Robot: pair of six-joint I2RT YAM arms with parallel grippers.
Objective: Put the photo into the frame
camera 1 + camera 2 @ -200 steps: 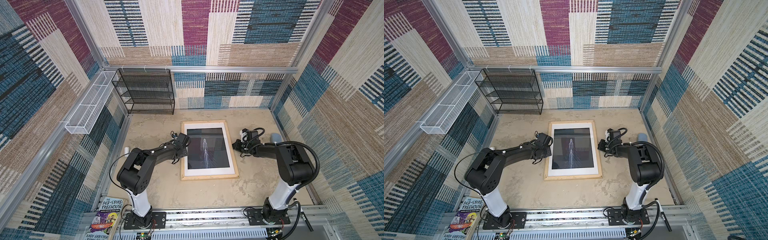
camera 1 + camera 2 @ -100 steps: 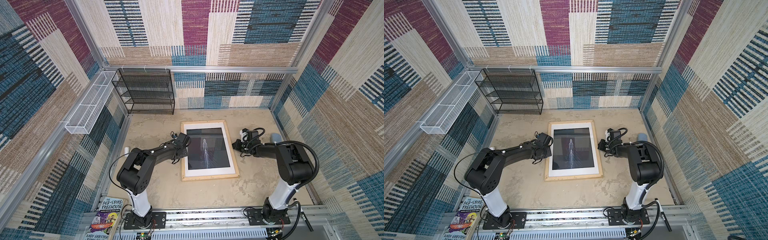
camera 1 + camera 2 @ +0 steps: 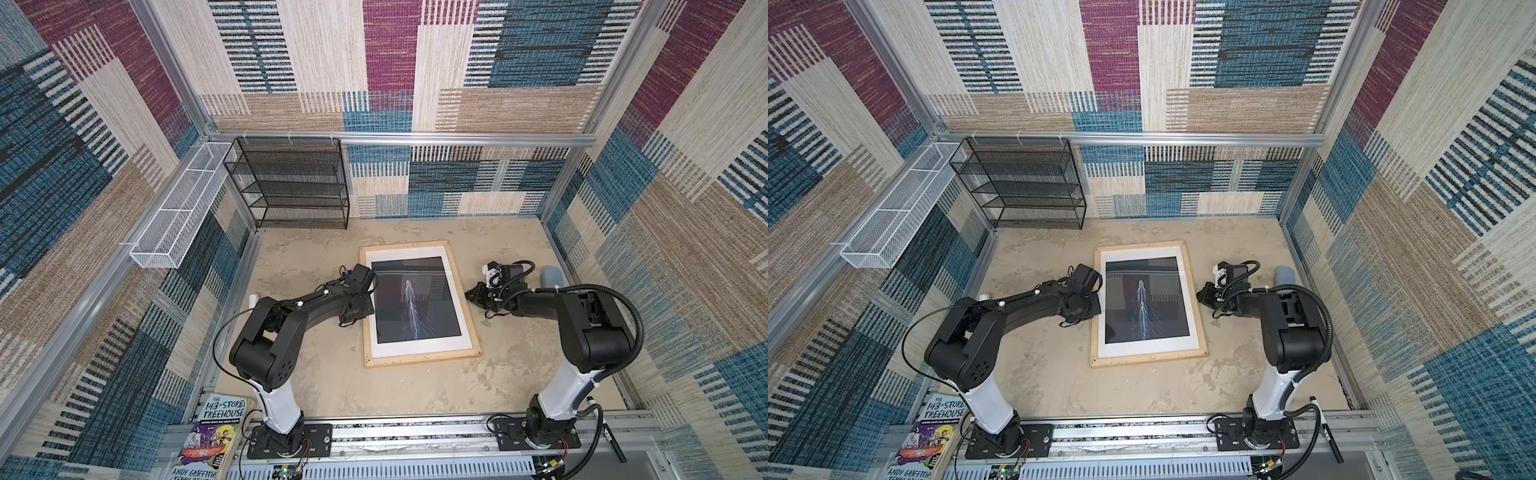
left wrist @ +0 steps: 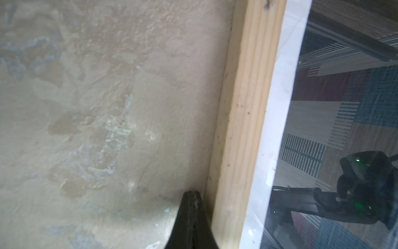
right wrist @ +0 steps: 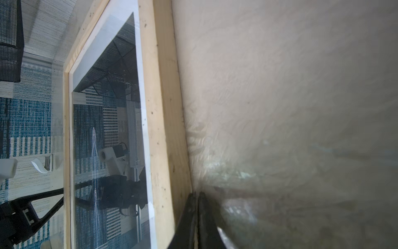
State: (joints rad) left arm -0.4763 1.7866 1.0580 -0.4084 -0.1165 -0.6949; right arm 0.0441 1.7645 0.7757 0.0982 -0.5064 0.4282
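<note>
In both top views the frame (image 3: 422,359) (image 3: 1148,359) lies flat mid-table, its pale wood rails around a clear pane. The photo (image 3: 415,303) (image 3: 1144,303) sits inside it face up: black image, thin white streak, white margin. My left gripper (image 3: 366,311) (image 3: 1096,309) is low on the table, shut and empty, beside the left rail. The left wrist view shows its tip (image 4: 192,194) right by the rail's (image 4: 243,129) outer side. My right gripper (image 3: 468,294) (image 3: 1200,296) is shut and empty too. In the right wrist view it (image 5: 197,195) rests against the right rail (image 5: 163,107).
A black wire-mesh rack (image 3: 291,183) stands at the back left and a white wire basket (image 3: 178,208) hangs on the left wall. A grey object (image 3: 552,276) lies by the right wall. A book (image 3: 212,436) leans at the front left, and a black pen (image 3: 611,440) lies front right.
</note>
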